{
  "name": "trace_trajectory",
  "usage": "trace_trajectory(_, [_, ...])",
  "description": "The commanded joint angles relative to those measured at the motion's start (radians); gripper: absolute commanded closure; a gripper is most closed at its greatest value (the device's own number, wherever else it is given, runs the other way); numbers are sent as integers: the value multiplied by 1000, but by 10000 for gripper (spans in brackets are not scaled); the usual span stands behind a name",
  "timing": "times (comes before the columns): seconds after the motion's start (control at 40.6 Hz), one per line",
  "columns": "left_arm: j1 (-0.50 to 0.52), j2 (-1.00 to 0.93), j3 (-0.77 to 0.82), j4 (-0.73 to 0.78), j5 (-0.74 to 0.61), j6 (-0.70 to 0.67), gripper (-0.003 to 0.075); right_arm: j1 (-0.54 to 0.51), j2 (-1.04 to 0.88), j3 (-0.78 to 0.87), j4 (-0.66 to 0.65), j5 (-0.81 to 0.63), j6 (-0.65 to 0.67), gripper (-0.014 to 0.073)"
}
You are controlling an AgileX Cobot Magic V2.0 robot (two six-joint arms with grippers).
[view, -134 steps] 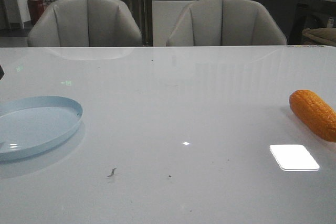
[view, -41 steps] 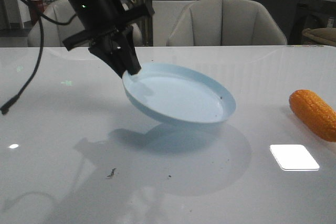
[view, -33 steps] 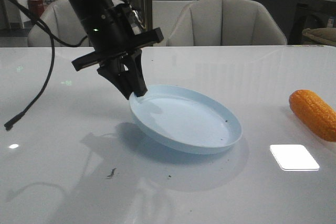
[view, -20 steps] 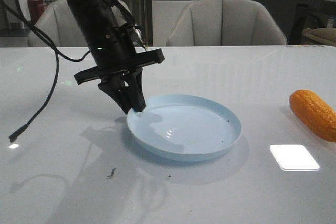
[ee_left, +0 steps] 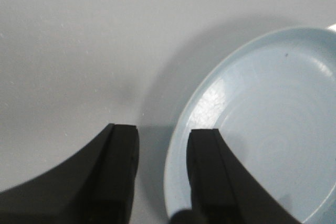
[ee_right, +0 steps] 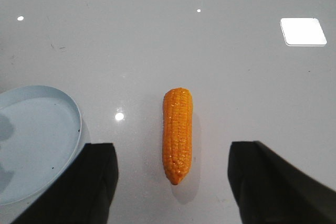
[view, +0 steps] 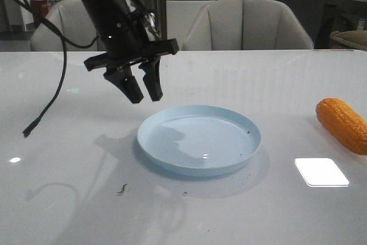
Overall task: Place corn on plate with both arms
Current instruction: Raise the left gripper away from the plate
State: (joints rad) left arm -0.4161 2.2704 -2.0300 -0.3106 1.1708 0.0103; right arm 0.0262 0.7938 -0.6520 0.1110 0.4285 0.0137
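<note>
Front view, plate: the pale blue plate (view: 199, 139) lies flat on the table (view: 189, 210), near the middle, nothing in it.
Front view, left tool: the left tool (view: 142, 87) hangs above the plate's far-left rim, fingers spread apart, gripping nothing and clear of the rim.
Front view, corn: the corn (view: 343, 125) lies on the table at the far right, well apart from the plate, partly cut by the picture's edge; no right arm shows here.
Left wrist view, left tool: the two black fingers (ee_left: 121, 153) stand parted with table and the plate's rim showing between them. Released.
Right wrist view, right tool: the right tool (ee_right: 173, 182) is spread wide, its fingers on either side of the corn (ee_right: 177, 132) and above it, not touching. Empty.
Right wrist view, corn axis: the cob's long axis runs straight away from the camera, so the fingers straddle it across its width, suited to a pinch at mid-length.
Right wrist view, plate: the plate (ee_right: 37, 145) sits off to one side of the cob, near but apart.
Nearer arm: the right, by my judgement; it is already lined up over the cob, while the left sits by the plate.
Coming move: likely the left arm drawing away from the plate.
</note>
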Motion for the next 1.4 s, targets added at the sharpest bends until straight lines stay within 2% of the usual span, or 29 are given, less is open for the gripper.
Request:
trace_trajectory(0.0, [1,-117,-131,41,-15,-10,387,-6,-1,-31,-5,-74,-5,41])
trace_trajectory(0.222, [33,-266,-357,317,-9,-10,388,-6,-1,-31,-5,-74,-5,41])
trace_trajectory(0.419, [87,-472,-369,388,-6,-48,388,-6,-1,-31,-5,-72,-5,41])
trace_trajectory(0.493, [100,-585,-333,471,29,-50,388,-6,-1,-31,-5,-67,-5,41])
trace_trajectory(0.616, [110,-765,-157,638,10,-80,389,-6,-1,-31,-5,-66,-5,41])
trace_trajectory(0.715, [146,-920,74,640,-91,-102,389,-6,-1,-31,-5,-55,-5,41])
trace_trajectory(0.912, [215,-1299,726,612,-469,-165,389,-6,13,-37,-6,56,-5,41])
trace_trajectory(1.06, [217,-1546,1062,532,-658,-165,389,-6,85,-135,-6,91,-5,40])
trace_trajectory(1.183, [217,-1692,1185,440,-659,-165,389,-6,193,-280,-6,122,-5,27])
trace_trajectory(1.38, [217,-1734,1215,445,-535,-165,389,-6,436,-520,-7,221,-5,-6])
